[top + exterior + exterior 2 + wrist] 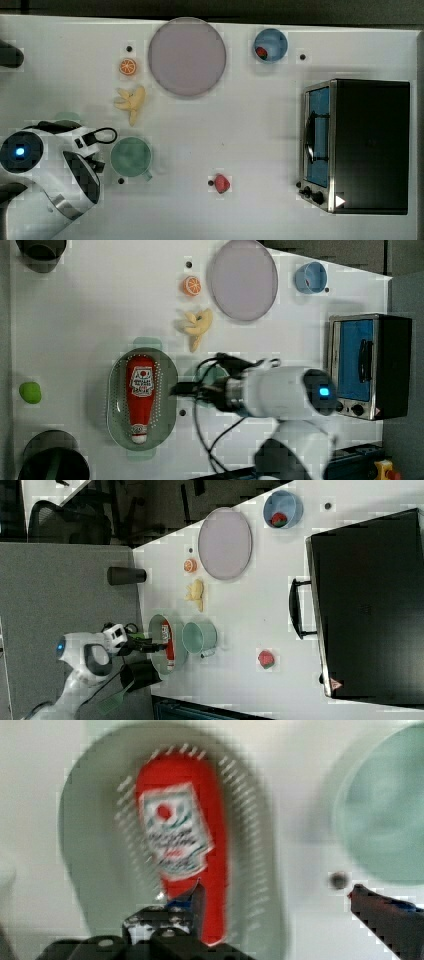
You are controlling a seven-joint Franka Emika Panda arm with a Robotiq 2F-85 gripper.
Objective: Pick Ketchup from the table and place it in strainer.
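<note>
The Ketchup (141,395), a red bottle with a whitish label, lies lengthwise inside the strainer (116,390), a pale green oval basket with a dotted middle. My gripper (176,389) hangs at the strainer's rim on the left view's right, open, with nothing between its fingers. In the wrist view one finger (192,900) overlaps the Ketchup (185,830) and the other finger (385,912) stands far off over the table. The right view shows the Ketchup (168,642) in the strainer (156,622), with the gripper (154,647) above it.
A green cup (207,375) stands close beside the strainer, to the side of my gripper. Farther off are a banana (131,101), an orange slice (128,66), a grey plate (186,56), a blue bowl (270,45), a red strawberry (221,183) and a toaster oven (357,146). Dark cups (50,457) stand near the strainer.
</note>
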